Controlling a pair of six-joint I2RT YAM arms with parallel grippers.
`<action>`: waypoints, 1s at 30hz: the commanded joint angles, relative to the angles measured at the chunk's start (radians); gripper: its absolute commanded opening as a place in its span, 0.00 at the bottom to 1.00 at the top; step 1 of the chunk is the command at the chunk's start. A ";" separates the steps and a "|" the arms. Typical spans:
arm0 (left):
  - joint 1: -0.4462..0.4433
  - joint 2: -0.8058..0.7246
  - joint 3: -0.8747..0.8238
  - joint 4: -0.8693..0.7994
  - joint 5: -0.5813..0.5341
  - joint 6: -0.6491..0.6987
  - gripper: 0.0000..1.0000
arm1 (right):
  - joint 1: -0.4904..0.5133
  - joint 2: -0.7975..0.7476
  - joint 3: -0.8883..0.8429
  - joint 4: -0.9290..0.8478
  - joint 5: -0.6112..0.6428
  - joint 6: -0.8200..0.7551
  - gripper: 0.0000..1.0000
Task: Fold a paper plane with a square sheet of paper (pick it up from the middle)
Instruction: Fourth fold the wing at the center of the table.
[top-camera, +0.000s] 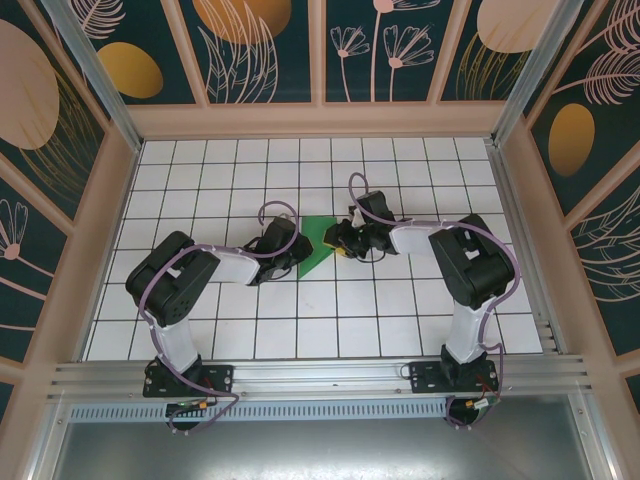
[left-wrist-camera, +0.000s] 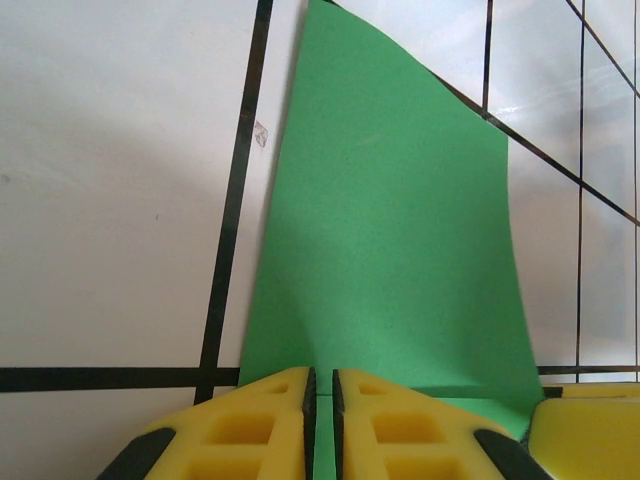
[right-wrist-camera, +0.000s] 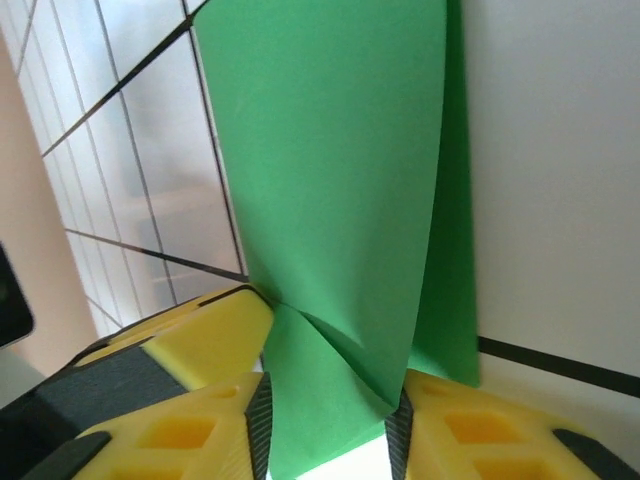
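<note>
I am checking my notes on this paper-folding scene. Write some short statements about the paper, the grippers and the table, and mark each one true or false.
1. The sheet of paper is green. True.
2. The left gripper is wide open with nothing in it. False: its fingers are almost together, with the edge of the paper between them.
3. From above, the paper lies between the two grippers. True.
4. The table is plain brown wood. False: it is white with a dark grid of lines.
5. At the right gripper the paper lies perfectly flat. False: it buckles into a crease between the two fingers.
</note>
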 joint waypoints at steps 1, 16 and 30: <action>-0.001 -0.005 -0.026 -0.086 0.011 0.008 0.17 | 0.003 0.020 0.002 0.055 -0.070 0.027 0.33; -0.001 -0.143 0.018 -0.078 -0.007 0.120 0.29 | -0.023 0.024 -0.007 0.064 -0.051 0.038 0.01; 0.000 -0.438 -0.117 -0.003 -0.055 0.261 0.75 | -0.029 -0.263 -0.025 -0.097 0.226 0.024 0.00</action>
